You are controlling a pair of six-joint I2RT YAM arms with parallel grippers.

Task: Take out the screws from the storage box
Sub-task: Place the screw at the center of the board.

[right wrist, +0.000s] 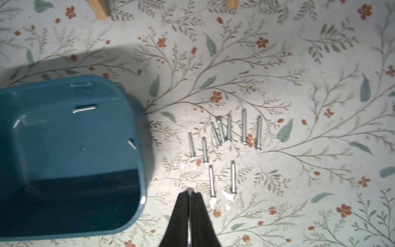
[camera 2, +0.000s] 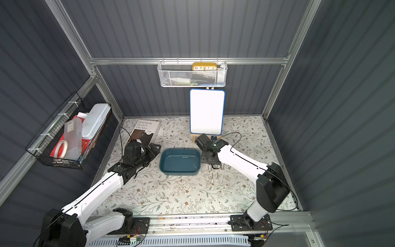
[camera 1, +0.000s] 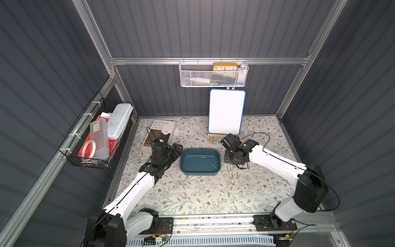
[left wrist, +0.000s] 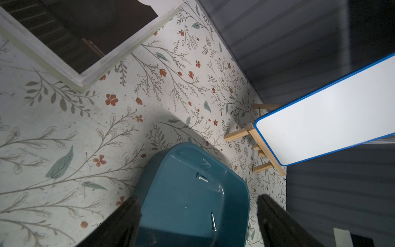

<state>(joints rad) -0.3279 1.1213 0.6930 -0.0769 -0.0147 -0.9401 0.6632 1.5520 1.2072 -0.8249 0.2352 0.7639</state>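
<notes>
- Right hand (right wrist: 189, 195), pinched shut on one screw (right wrist: 189, 213), hangs beside the storage box (right wrist: 64, 149), near the row of screws (right wrist: 233, 177) on the tabletop (right wrist: 310, 192). Best to lower it first, then release parallel to the row so it cannot roll.
- Left hand (left wrist: 197, 198), jaws apart, hovers by the box's left end and could steady it.
- Two screws (right wrist: 84, 108) lie inside.

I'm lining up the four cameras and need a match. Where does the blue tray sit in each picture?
Top view: tray at the picture's centre.
Top view: just left of centre.
Left wrist: one end, framed by the left claw.
Right wrist: one end, beside the loose screws.
Shared landmark: the easel's wooden feet.
</notes>
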